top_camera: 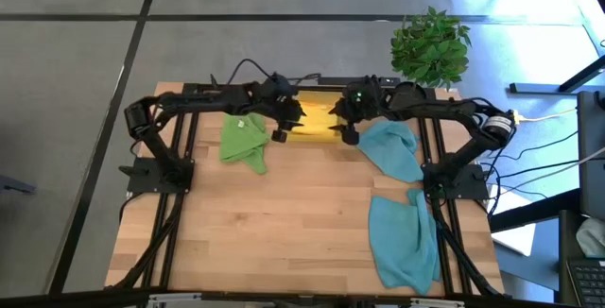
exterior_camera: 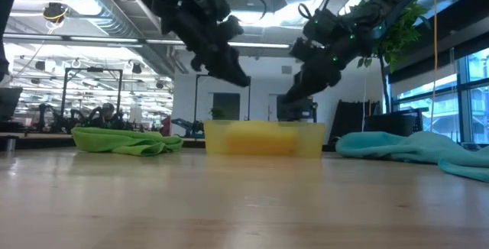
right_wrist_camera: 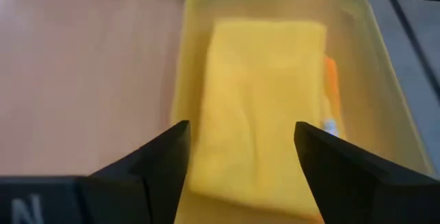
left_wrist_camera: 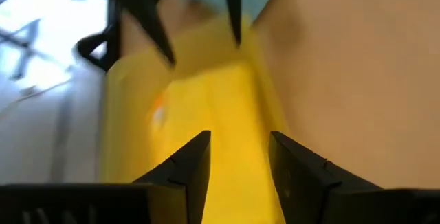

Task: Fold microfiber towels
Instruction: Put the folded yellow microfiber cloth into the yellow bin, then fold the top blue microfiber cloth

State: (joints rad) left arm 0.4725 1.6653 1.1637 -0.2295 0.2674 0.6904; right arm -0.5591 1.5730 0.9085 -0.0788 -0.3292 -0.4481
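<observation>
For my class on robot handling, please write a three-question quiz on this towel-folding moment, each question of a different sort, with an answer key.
1. True or false: the folded yellow microfiber towel lies inside the translucent yellow plastic tray.
2. Multiple choice: which crumpled cloth lies on the wooden table beside the left arm? A) the green microfiber towel B) a teal-blue microfiber towel C) a red one
3. Fill in: both the left gripper and the right gripper hang above the tray with fingers ____ and holding nothing.

Key: 1 true; 2 A; 3 open.
</observation>
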